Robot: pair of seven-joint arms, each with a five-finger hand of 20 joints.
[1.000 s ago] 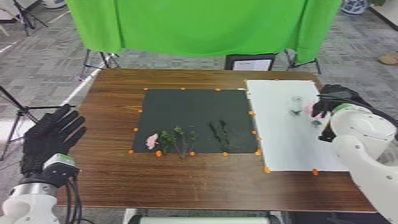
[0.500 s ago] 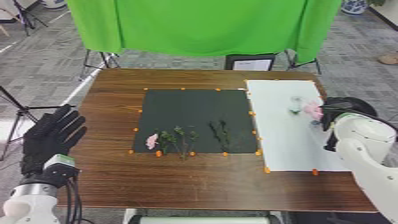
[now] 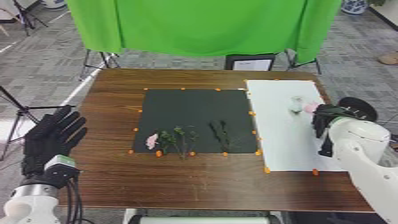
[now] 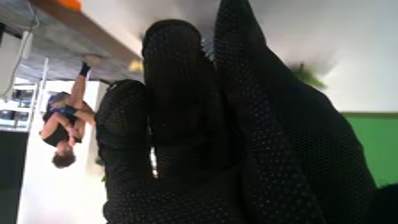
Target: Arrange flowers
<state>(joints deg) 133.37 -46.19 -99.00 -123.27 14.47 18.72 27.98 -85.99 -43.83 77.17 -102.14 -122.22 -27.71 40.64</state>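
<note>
"As the right hand (image 3: 330, 122) hangs low over the white sheet (image 3: 289, 145) at the robot's right, a pink flower (image 3: 311, 107) sits right at the edge of the black glove."

"Touching?"

"Just beside it, on the side toward the middle of the counter (image 3: 204, 182); contact cannot be told. A pale flower (image 3: 296, 106) lies on the sheet next to the pink one, a little farther from the hand."

"And the state of that hand?"

"The right wrist view shows its fingers (image 4: 178, 90) straight and close together. Whether anything rests against the palm cannot be told. Past them, a blurred bit of greenery (image 4: 308, 76) appears against the white."

"What of the left?"

"Palm flat and fingers straight and spread apart, the left hand (image 3: 49, 137) is seen at the counter's left edge, well apart from the flowers."

"The rest of the blooms?"

"On the black mat (image 3: 191, 110), between the two hands, a second pink flower (image 3: 152, 141) lies near the left corner closest to the robot. Green stems (image 3: 180, 140) lie just beside it, and darker stems (image 3: 219, 134) lie nearer the white sheet. Orange markers (image 3: 159, 154) dot the borders of mat and sheet."
</note>
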